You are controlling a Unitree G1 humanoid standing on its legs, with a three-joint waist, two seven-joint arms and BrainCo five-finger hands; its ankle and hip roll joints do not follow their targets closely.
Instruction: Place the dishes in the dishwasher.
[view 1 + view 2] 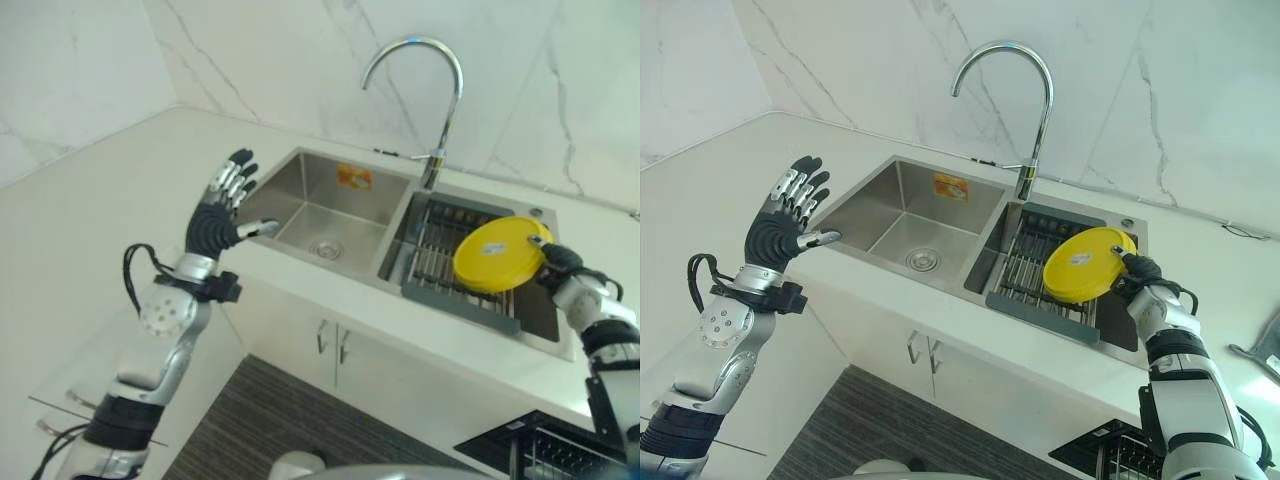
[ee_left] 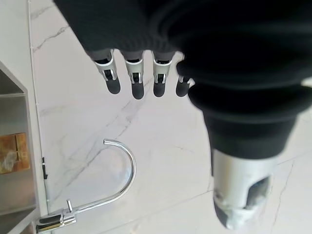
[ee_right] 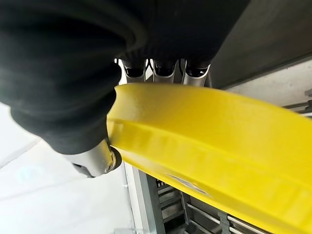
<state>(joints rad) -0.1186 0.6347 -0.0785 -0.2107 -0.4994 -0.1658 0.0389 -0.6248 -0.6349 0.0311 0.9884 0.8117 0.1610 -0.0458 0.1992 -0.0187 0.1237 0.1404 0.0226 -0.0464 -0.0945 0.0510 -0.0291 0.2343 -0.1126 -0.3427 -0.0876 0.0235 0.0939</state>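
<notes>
1. I see the right hand [image 1: 1137, 270] clamped on a yellow plate [image 1: 1087, 264]. In the right wrist view the fingers [image 3: 165, 68] lie against one face of the plate's rim and the thumb [image 3: 100, 158] presses the other face, so the plate is pinched at its edge.
2. I read the yellow plate as tilted, its underside toward the head camera, held above the right-hand compartment of the steel sink [image 1: 330, 215]. It hangs over the dark dish rack [image 1: 450, 262] that sits in that compartment. I cannot tell whether the plate's lower edge touches the rack.
3. I see the left hand [image 1: 222, 205] raised above the near-left corner of the sink, released and holding nothing. Its fingers [image 2: 137, 80] are straight and spread, and the thumb points toward the basin.
4. The left-hand compartment of the sink shows a round drain [image 1: 923, 259] at its floor and an orange sticker [image 1: 354, 177] on its rear wall.
5. A curved chrome faucet [image 1: 1025, 95] stands behind the divider between the 2 compartments.
6. The white desk [image 1: 90, 210] surrounds the sink, backed by a marbled white wall [image 1: 1180, 90].
7. At the lower right of the head views I see a dark wire dishwasher rack [image 1: 560, 450], below desk level and well apart from the plate.
</notes>
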